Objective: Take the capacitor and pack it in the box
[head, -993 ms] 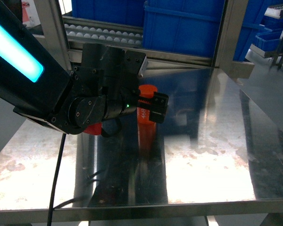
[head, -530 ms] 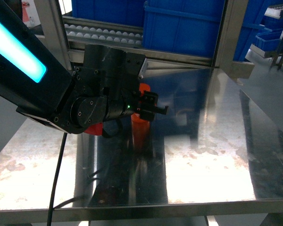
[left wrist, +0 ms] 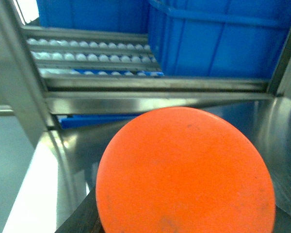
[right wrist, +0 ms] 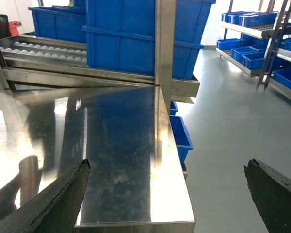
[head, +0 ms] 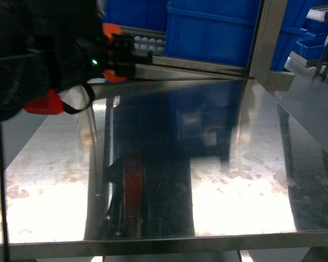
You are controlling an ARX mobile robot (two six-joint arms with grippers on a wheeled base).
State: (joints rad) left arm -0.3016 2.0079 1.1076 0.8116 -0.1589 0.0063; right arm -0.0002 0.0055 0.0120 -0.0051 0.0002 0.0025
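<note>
Presently we list, taking the steel table [head: 218, 180] as landmark, largest first.

Steel table: polished, bare where we can see it; no pink box shows in any view, so the drop-off place is unknown to us.

Blue bins [head: 213, 30]: stacked behind the table's far edge, above a roller rack [left wrist: 92, 48]. They are not the target; mistaking one for the box is a risk.

Left gripper [head: 117, 54]: raised above the table's far left corner, blurred in the head view. We judge it clamped on the capacitor, since orange shows between the black jaws, though the fingers themselves are hard to make out.

Right gripper [right wrist: 167, 194]: held up in front of the table's near edge, jaws spread wide, holding nothing.

Capacitor [left wrist: 184, 170]: orange-red, its flat round top filling the left wrist view, carried well clear of the table surface.

Hazards, as we judge them: a smooth cylinder may slip from the jaws during a fast swing; a drop onto steel would let it roll off an edge; the upright post near the gripper could be struck.
</note>
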